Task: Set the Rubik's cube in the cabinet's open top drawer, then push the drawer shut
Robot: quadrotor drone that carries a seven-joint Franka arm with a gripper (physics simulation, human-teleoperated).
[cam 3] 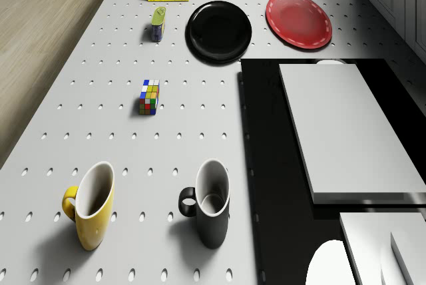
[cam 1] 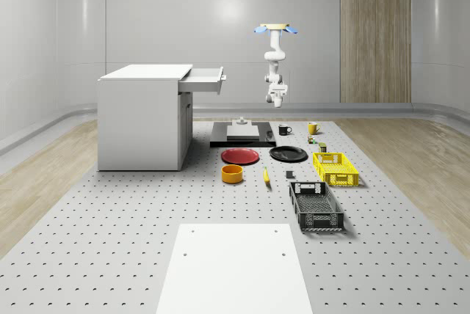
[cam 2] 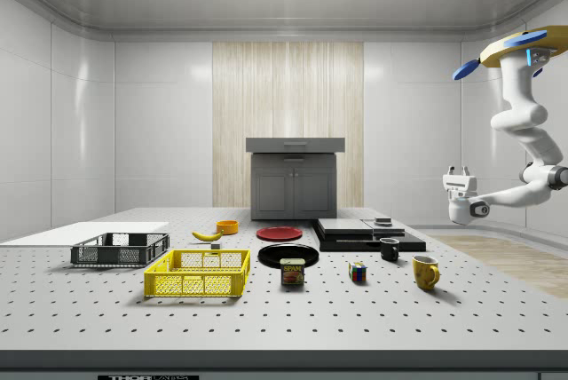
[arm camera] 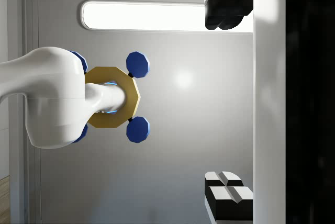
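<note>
pincer (cam 2: 459,170) points up, fingers parted, empty, drone (cam 1: 276,28) hovering beyond the mugs | Rubik's cube (cam 3: 149,96) on table far below, between yellow mug (cam 3: 91,203) and can (cam 3: 158,23) | flip wrist down, descend squarely over cube | perforated grey tabletop (cam 1: 110,226), pale walls, top drawer (cam 1: 205,79) open

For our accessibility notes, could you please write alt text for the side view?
A drone hovers high at the side view's right, its pincer pointing up, well above a table holding a Rubik's cube, two mugs and baskets. A grey cabinet stands behind.
</note>
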